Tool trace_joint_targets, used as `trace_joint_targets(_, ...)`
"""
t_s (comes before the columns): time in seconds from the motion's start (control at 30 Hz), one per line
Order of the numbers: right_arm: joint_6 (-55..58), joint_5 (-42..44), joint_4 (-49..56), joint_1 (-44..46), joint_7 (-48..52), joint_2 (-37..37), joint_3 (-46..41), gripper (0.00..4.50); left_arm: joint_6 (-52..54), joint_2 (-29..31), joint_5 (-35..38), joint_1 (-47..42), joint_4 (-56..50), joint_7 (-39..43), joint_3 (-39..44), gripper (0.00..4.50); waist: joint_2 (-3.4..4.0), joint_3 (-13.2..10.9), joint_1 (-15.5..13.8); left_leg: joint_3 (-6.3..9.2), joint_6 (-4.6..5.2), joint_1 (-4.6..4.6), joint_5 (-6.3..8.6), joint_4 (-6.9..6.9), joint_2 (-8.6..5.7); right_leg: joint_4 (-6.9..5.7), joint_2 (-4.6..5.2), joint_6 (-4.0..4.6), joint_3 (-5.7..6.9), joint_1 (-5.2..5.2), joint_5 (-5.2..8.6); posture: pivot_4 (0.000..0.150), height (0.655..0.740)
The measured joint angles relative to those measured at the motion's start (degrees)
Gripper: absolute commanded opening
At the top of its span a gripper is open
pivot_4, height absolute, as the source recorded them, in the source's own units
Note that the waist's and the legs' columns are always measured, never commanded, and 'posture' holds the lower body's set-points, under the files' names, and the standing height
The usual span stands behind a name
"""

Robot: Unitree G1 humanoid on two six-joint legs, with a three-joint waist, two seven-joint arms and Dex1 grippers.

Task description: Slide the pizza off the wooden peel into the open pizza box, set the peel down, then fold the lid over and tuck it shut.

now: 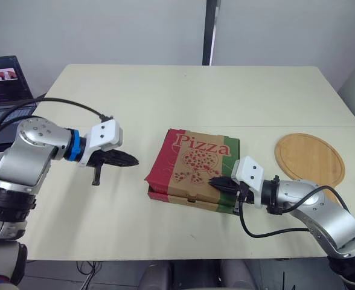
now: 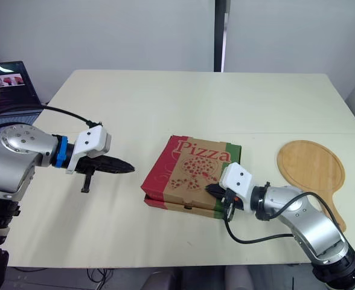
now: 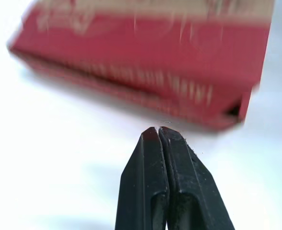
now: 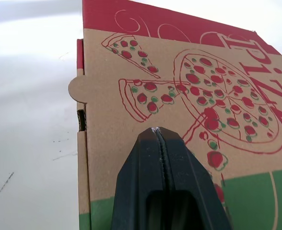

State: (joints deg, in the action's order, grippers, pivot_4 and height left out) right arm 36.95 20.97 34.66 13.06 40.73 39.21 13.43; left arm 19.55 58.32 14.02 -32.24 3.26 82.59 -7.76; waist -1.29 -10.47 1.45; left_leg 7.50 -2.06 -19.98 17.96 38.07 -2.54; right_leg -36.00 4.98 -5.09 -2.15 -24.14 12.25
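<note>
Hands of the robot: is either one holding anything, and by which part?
Nothing is held. The left hand is shut beside the pizza box; the right hand is shut over it.

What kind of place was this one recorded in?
Probably an office or lab room, not a kitchen: a plain pale table in front of a bare grey wall, with an open laptop off to its left.

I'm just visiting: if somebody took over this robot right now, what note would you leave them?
Left gripper shut, empty, left of the pizza box.
Right gripper shut, tips on the box lid.
Wooden peel lies bare on the table, right of the box.
Lid folded down.
To do: confirm the tuck; a small gap shows at one side.
</note>
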Motion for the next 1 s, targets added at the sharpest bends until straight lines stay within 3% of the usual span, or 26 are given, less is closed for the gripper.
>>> trace_joint_targets(0.5,-0.24,-0.19,-1.22,0.58,1.72,-0.79,0.22,0.05,2.55,-6.98,-0.30,0.85,-5.90,-0.77,-3.66,0.00,0.00,0.00,0.26,-0.02,0.00,0.01,0.00,-0.01,0.01,-0.02,-0.01,0.02,-0.01,-0.01,-0.01,0.150,0.7400)
trace_joint_targets(0.77,-0.15,-0.78,-1.25,0.91,1.96,-0.96,0.46,0.05,3.83,-6.03,-0.20,2.37,-6.81,-0.88,-3.78,0.00,0.00,0.00,0.26,-0.01,0.00,0.02,0.00,-0.01,0.02,-0.03,-0.01,0.03,-0.01,-0.02,-0.02,0.150,0.7400)
trace_joint_targets(1.0,-0.46,-4.88,-2.52,1.33,2.23,-0.43,4.12,0.05,11.93,-6.08,4.58,0.66,-6.19,-4.79,2.87,0.00,0.00,0.00,0.21,0.00,0.00,0.01,0.00,0.00,0.00,-0.03,0.00,0.03,0.01,0.00,-0.02,0.150,0.7400)
